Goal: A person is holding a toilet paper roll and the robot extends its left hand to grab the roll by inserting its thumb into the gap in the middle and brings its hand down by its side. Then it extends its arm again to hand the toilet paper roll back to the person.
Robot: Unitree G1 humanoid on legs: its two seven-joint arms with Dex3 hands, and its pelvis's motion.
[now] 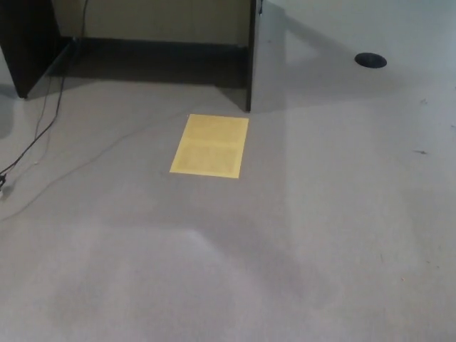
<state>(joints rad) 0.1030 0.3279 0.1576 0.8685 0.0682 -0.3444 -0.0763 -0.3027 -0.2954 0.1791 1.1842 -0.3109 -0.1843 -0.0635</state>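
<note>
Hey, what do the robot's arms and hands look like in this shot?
Neither arm nor hand shows in the head view, so their look can't be described. The grey floor, a yellow sheet, a black cable and a dark round floor cover are visible. No person or roll shows either.

Flat sheet [210, 145] on the floor [285, 249], before a desk recess [149, 57]; cable [39, 135] left, round disc [370, 60] far right.

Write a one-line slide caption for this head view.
Grey floor with a flat yellow rectangular sheet, thin black cable and dark round floor disc; no hands or roll visible.
</note>
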